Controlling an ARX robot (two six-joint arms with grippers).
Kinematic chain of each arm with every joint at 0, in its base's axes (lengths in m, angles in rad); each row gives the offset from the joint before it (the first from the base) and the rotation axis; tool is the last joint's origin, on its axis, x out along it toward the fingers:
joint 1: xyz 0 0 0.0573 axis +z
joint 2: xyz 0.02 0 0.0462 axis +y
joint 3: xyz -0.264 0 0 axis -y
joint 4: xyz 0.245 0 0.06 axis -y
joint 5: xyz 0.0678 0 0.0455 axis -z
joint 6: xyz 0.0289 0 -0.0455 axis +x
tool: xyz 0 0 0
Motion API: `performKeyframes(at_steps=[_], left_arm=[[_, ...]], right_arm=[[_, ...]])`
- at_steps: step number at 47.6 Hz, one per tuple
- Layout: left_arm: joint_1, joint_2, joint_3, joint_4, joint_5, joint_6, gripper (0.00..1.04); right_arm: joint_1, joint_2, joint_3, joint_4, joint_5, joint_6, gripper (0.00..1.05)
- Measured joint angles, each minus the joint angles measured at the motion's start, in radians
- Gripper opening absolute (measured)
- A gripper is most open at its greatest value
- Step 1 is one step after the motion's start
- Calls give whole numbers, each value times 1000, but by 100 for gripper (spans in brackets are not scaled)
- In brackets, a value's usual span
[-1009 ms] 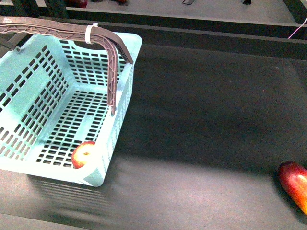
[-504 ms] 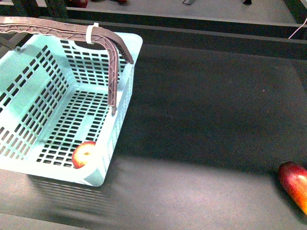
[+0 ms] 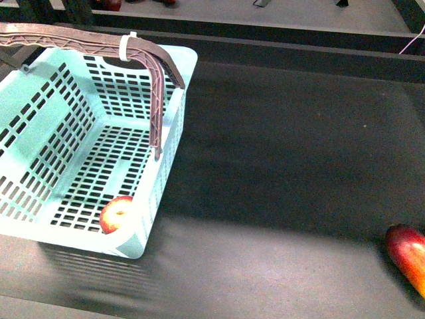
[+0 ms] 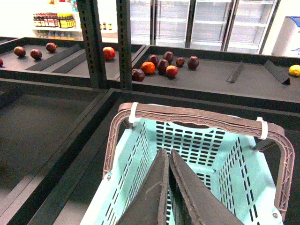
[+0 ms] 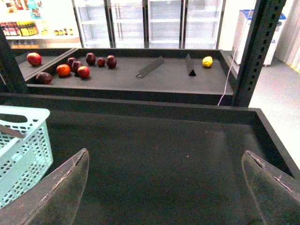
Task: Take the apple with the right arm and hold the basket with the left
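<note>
- The apple is seen already lying inside the basket, on the slotted floor in the corner at about 5 o'clock of the basket, touching the near wall; in the front view it sits at roughly 8 o'clock.
- The placing of the apple is therefore judged done, or nearly so.
- The left hand is shown clenched, its two fingers pressed together with nothing between them, hanging above the basket's open top, short of the brown handle.
- The handle is not gripped, so holding the basket is judged not yet done.
- The right hand is shown released, fingers spread wide and empty, over bare dark tabletop, with the basket's corner off to one side.
- A longer red-orange fruit lies at 4 o'clock on the tabletop, well apart from the basket; it is not the target.
</note>
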State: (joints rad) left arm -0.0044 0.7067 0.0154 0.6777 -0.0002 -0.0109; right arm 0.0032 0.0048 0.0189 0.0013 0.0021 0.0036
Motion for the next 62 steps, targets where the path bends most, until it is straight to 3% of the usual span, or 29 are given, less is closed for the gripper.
performKeyframes(at_steps=[15,47,51,62], left_arm=[[0,-264,-1,-240,0,0,3],[0,-529,-1,-500,0,0,3],[0,-664,-1,-663,0,0,3],[0,-700,-1,-676,0,0,3]], right_arm=[[0,0,0,0,0,0,96],[0,0,0,0,0,0,96],[0,0,0,0,0,0,96],[0,0,0,0,0,0,96]])
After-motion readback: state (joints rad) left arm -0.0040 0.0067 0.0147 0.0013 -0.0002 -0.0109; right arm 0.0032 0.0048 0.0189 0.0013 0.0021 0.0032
